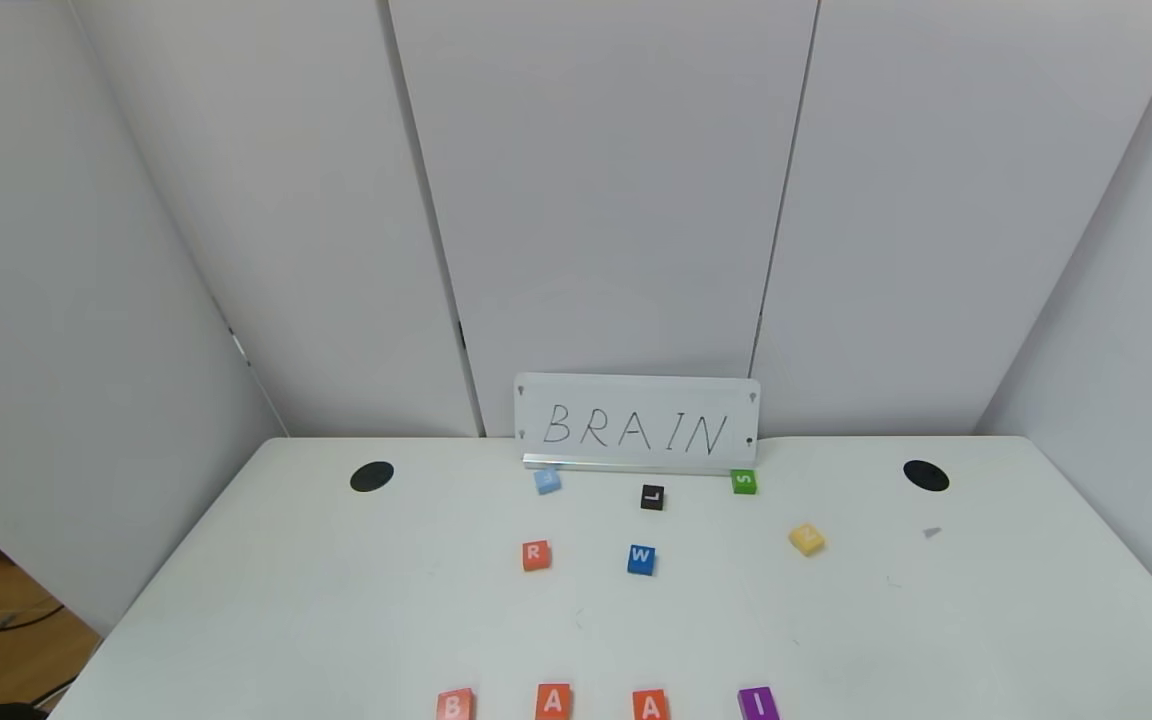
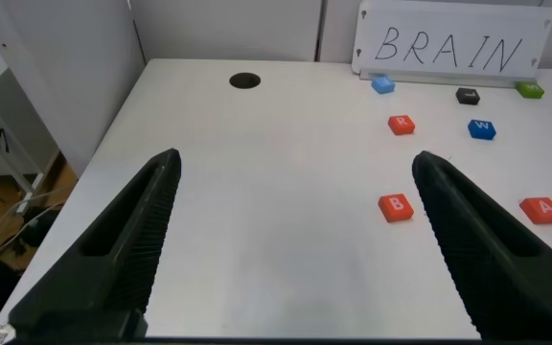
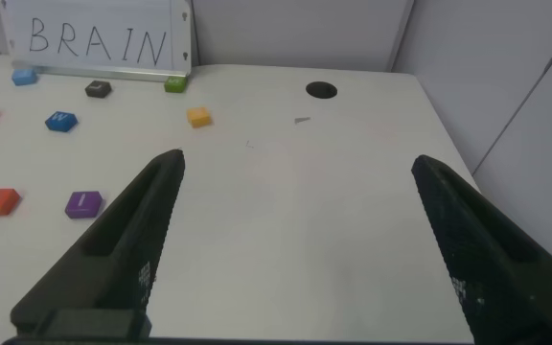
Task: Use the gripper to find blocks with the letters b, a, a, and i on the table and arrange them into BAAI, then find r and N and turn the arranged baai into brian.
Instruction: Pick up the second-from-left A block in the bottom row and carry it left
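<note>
The blocks look like small, light, rigid tiles with flat smooth faces, so they should be pinched across two opposite side edges, squarely, or they may twist or skid on the table (image 1: 286, 600). Left to right along the near edge lie B (image 1: 454, 704), A (image 1: 553, 700), a second A (image 1: 650, 704) and I (image 1: 758, 702), in a spaced row, already reading BAAI. Farther back, R (image 1: 536, 555) sits left of the blue W (image 1: 641, 559), and N (image 1: 807, 539) lies well to the right, tilted. The left gripper (image 2: 295, 249) hovers released and empty above bare table; B lies just inside its right-hand finger, R beyond. The right gripper (image 3: 300, 249) is likewise spread wide and empty, with I, A and N all off to one side, outside its jaws.
</note>
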You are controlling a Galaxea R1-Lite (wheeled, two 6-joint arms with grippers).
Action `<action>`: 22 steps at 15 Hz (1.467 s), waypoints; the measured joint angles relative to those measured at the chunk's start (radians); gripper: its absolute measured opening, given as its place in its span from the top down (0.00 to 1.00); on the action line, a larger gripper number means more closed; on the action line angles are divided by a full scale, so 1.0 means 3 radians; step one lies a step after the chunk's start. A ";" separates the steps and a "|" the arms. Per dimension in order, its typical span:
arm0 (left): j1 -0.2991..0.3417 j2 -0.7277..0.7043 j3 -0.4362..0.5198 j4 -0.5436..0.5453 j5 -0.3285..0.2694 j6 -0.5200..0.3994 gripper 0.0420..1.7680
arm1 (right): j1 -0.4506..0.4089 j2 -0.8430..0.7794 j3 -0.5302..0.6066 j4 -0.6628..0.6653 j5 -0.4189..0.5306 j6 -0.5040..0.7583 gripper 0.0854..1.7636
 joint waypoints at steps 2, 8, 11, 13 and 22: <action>0.0000 0.0000 0.0000 0.0002 -0.0001 0.0000 0.03 | 0.0000 0.0000 0.0000 0.0000 0.0000 -0.0001 0.03; 0.0000 0.0000 0.0000 -0.0003 -0.0001 0.0005 0.03 | -0.0001 0.0000 0.0000 0.0001 0.0000 -0.0003 0.03; 0.0000 0.0000 0.0000 -0.0003 0.0003 -0.0009 0.03 | 0.0000 0.0000 0.0000 0.0009 0.0004 -0.0006 0.03; 0.0000 0.0000 0.0000 -0.0006 0.0000 0.0003 0.03 | 0.0000 0.0000 0.0000 0.0011 0.0004 -0.0008 0.03; 0.0000 0.0000 -0.0176 0.0101 -0.0008 0.0021 0.03 | -0.0001 0.0000 -0.0001 0.0038 -0.0004 0.0013 0.03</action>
